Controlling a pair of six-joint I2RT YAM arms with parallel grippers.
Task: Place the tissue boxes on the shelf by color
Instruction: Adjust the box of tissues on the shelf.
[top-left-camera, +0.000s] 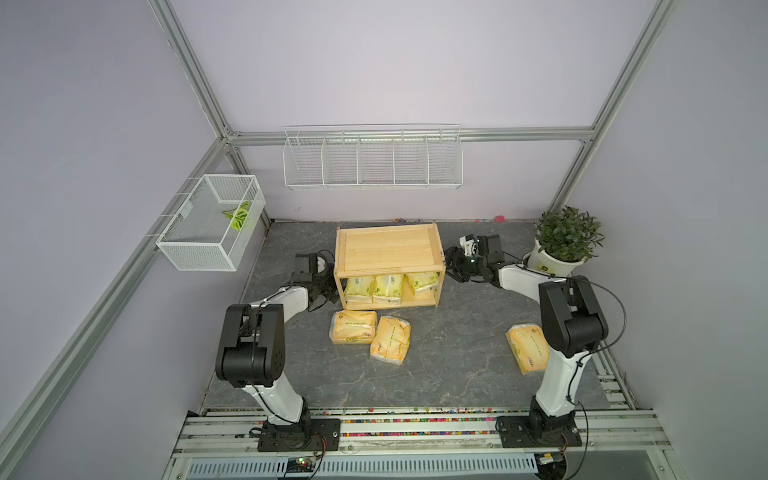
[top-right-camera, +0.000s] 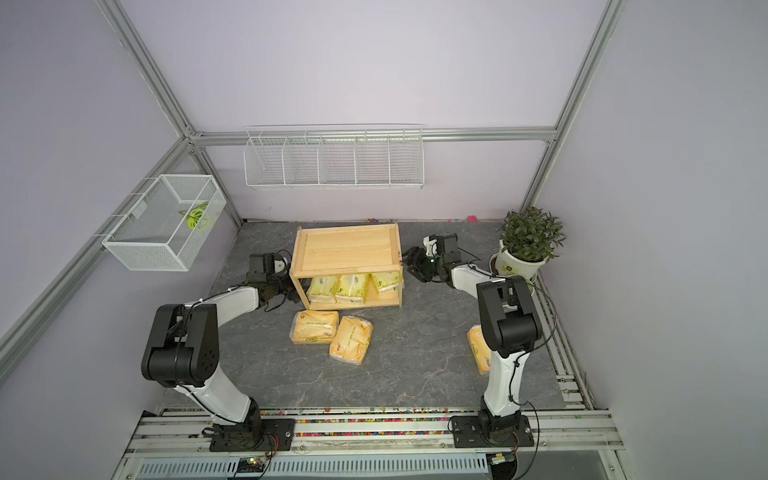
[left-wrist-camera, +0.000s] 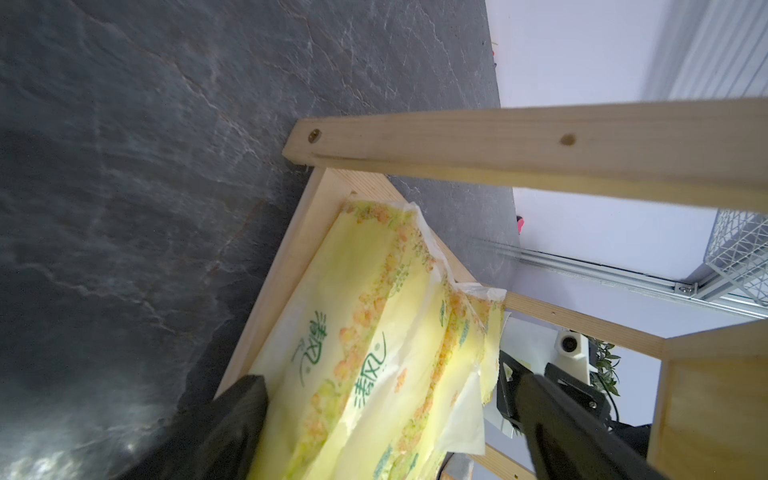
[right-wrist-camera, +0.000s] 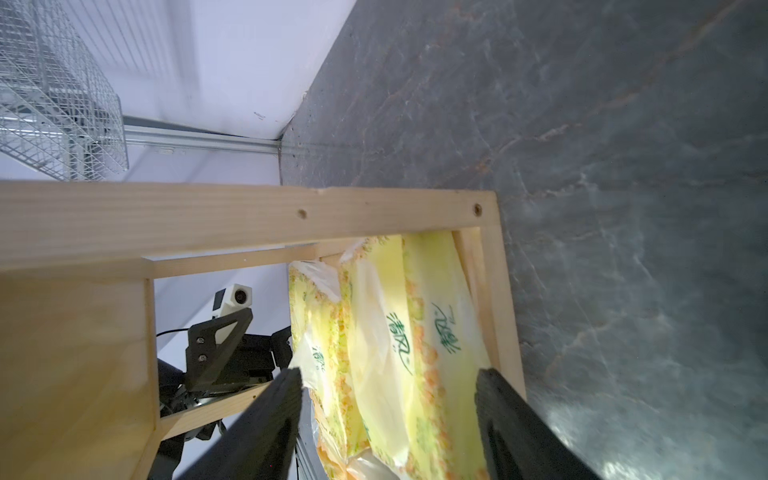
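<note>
Pale lilac walls braced with aluminium profiles; below them a dark grey, stone-veined worktop (top-left-camera: 457, 332), matt and flat. Mid-worktop, towards the back wall, the shelf (top-left-camera: 388, 249) (top-right-camera: 347, 249) in both top views: light raw wood, two rimmed boards, four thin square legs.

Three yellow-green tissue packs on its lower board, side by side, soft, plastic-wrapped, crinkled at the sealed ends: left pack (top-left-camera: 359, 289), middle pack (top-left-camera: 388, 288), right pack (top-left-camera: 422, 281), the last one tilted. Three orange-yellow packs down on the worktop: first orange pack (top-left-camera: 353, 327) and second orange pack (top-left-camera: 390, 340) touching, just in front of the shelf; third orange pack (top-left-camera: 527, 347) well apart, partly hidden by the right arm.

Left claw (top-left-camera: 326, 289) at the shelf's left end, right claw (top-left-camera: 451, 266) at its right end.

Seen only from the wrists: green brush lettering and an orange blossom band on the wrap, screw heads in the legs. Left wrist view: left claw (left-wrist-camera: 390, 376) spread wide, dark fingers either side of a pack's end, clamped on nothing visible. Right wrist view: right claw (right-wrist-camera: 388, 372) only part open, pack ends between the fingers, contact impossible to judge. Orange packs in the top views alone.

Also in the top views: one white wire rack (top-left-camera: 372, 160) of five bays on the back wall, one white mesh basket (top-left-camera: 199, 245) at the left wall, one leafy plant (top-left-camera: 567, 235) in a white pot.
</note>
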